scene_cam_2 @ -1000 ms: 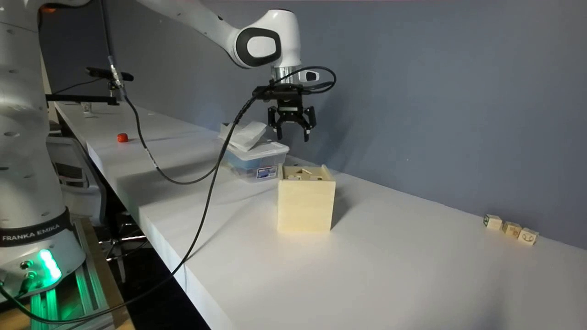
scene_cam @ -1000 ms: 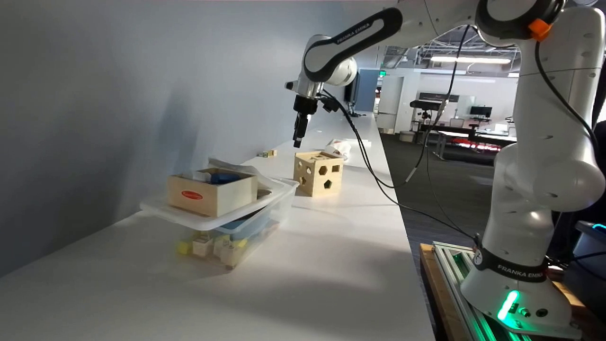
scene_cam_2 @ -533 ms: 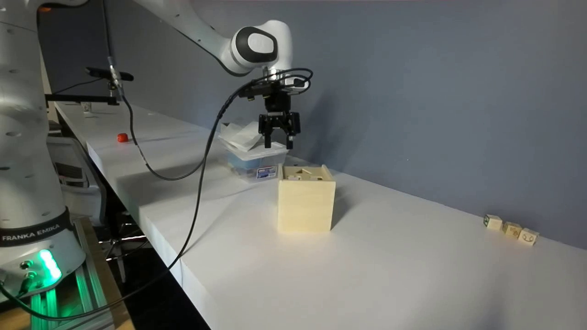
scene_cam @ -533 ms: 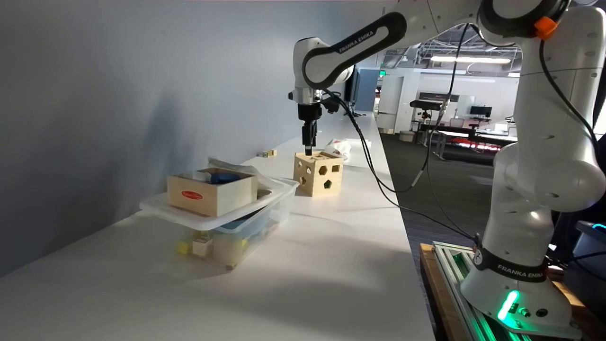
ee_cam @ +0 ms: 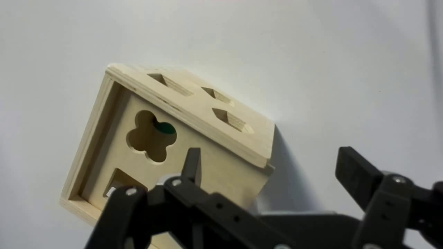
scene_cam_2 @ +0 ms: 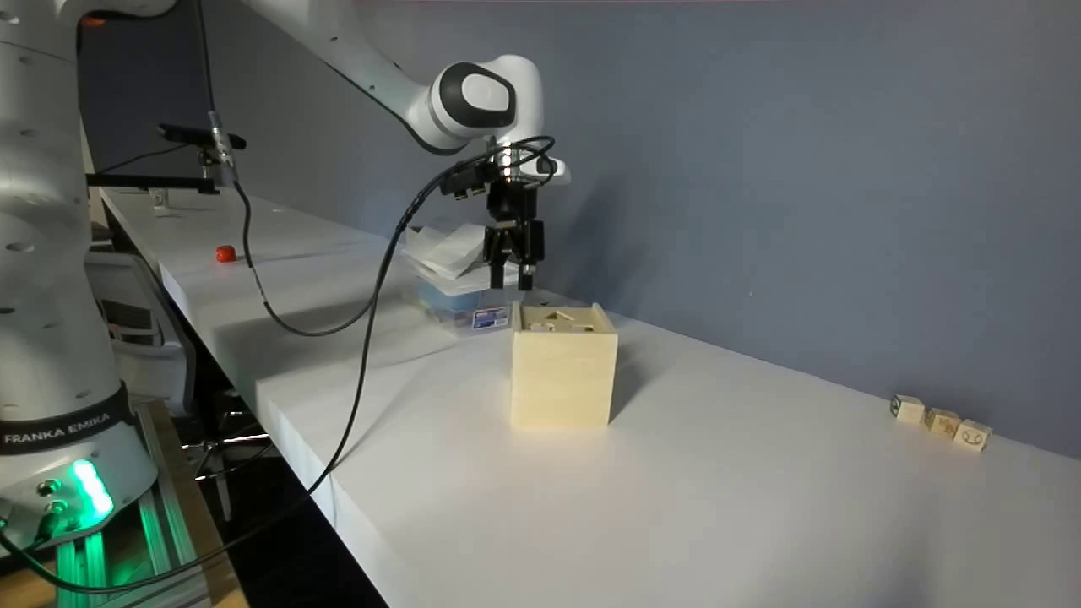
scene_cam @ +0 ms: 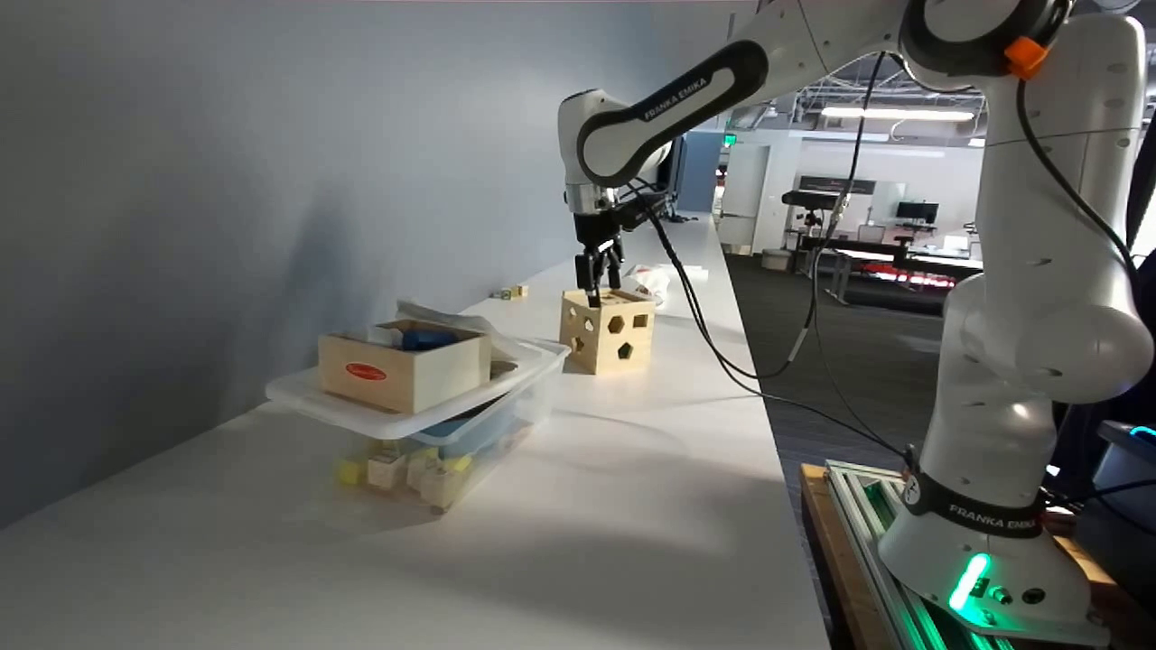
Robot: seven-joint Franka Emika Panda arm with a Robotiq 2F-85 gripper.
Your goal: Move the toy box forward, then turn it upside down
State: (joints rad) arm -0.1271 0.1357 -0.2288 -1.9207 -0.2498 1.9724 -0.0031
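- Running along a grey-blue wall (scene_cam: 226, 181), a white tabletop (scene_cam: 542, 587) recedes into the distance; soft shadows cross its foreground, with a brighter patch further along.
- Toy box (scene_cam_2: 564, 371): standing flat on the tabletop, visible in all views; top recessed, with cut-outs; shadow cast toward the wall in an exterior view.
- Fingers (ee_cam: 358, 177): spread wide apart, gripping nothing. In the wrist view, one lies over the top of the toy box, the other over the tabletop beside it; contact cannot be told.
- Clear plastic tub (scene_cam: 501, 447): near the toy box and close to the wall, topped by a wooden tray (scene_cam: 442, 379) with a red oval mark.
- Three small wooden blocks (scene_cam_2: 942, 422): in a row beside the wall, well apart from the toy box.
- Red object (scene_cam_2: 225, 253): toward the opposite stretch of tabletop, too small to identify.
- Robot base (scene_cam: 1048, 560): on a stand (scene_cam: 817, 515) of timber and metal rails just beside the tabletop, green lamp (scene_cam: 970, 580) lit.
- Background: dark floor (scene_cam: 885, 352), waste bin (scene_cam: 776, 260), monitor (scene_cam: 918, 212), green sign (scene_cam: 730, 140) and, overhead, a lit strip light (scene_cam: 897, 115); in an exterior view, a grey chair (scene_cam_2: 152, 359) stands beside the tabletop's edge.
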